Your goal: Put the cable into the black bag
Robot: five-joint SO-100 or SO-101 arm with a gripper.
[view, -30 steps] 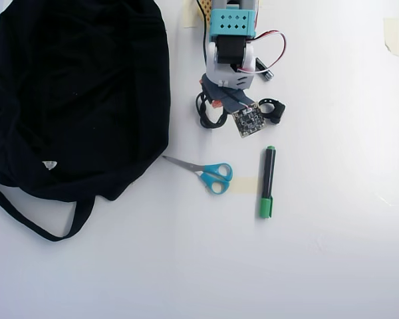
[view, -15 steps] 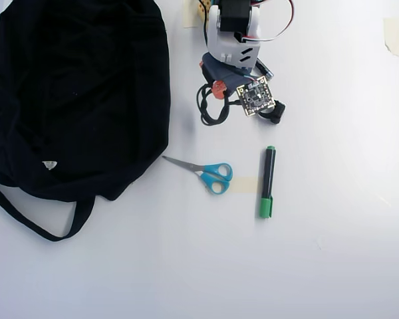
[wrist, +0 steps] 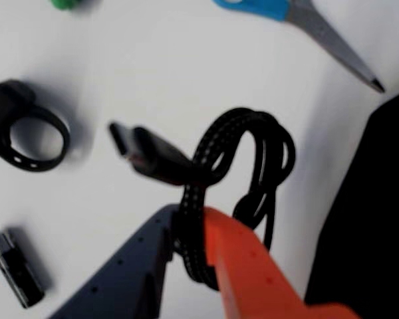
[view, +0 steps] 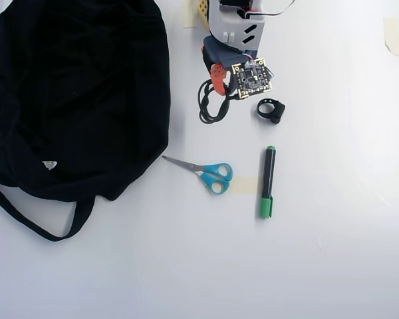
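Though no writing legible anywhere, gripper (wrist: 186,229) clamped on the cable (wrist: 243,166), just beside the black bag (view: 73,93).

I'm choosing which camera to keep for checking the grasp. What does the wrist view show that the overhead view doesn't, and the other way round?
Only the wrist view shows the end effector shut on the cable, the plug jutting left, and a short black cylinder with a silver tip.

Only the overhead view shows the whole black bag with strap and white tag, and the full green marker.

Both show the cable, the black ring clip, the blue-handled scissors and the bag's edge.
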